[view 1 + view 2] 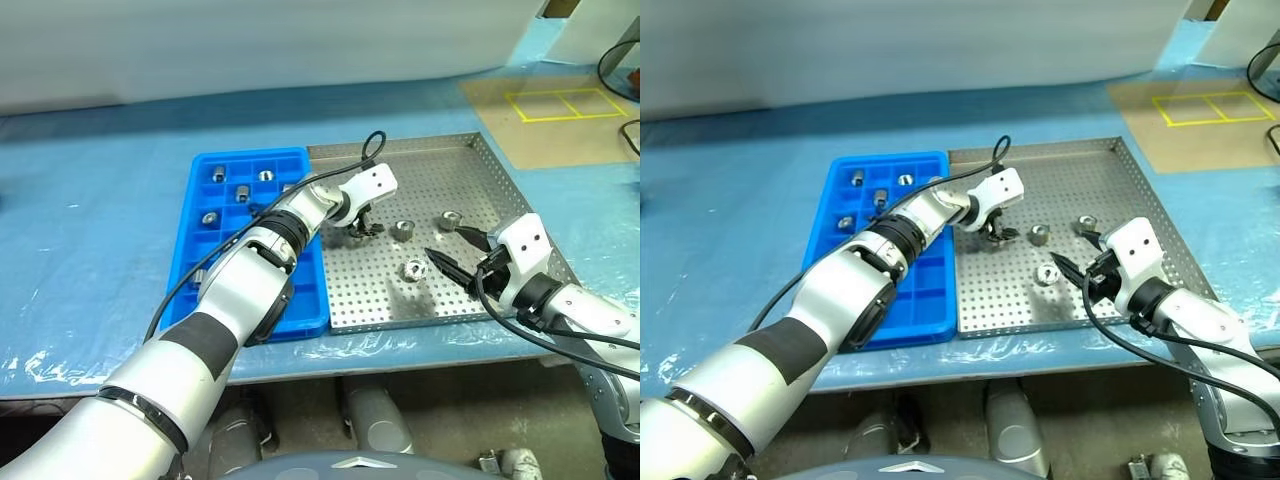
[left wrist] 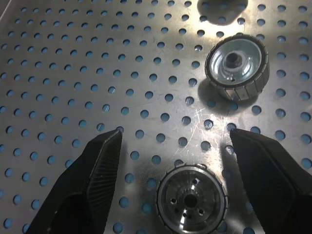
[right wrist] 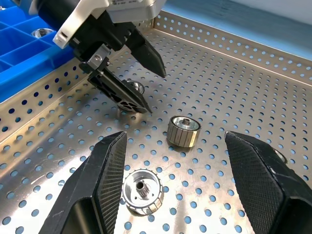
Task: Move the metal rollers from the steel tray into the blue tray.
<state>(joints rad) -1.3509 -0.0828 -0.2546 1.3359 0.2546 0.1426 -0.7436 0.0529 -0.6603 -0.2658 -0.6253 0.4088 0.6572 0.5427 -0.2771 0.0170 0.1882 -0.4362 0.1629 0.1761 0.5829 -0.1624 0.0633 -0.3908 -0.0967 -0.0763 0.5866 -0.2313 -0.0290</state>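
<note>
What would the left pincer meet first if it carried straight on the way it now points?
Most likely the metal roller lying flat between its open fingers, on the steel tray. The left pincer tilts down toward that floor; how near the fingers are is hard to judge.

No readable text, label, brand, number or sign on anything in view

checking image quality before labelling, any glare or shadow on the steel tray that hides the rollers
Left wrist view: bright glare on the steel tray beside the upper roller, which stays readable. Right wrist view: soft shadows under the left gripper, hiding nothing. Left eye view: even light, rollers distinct.
</note>
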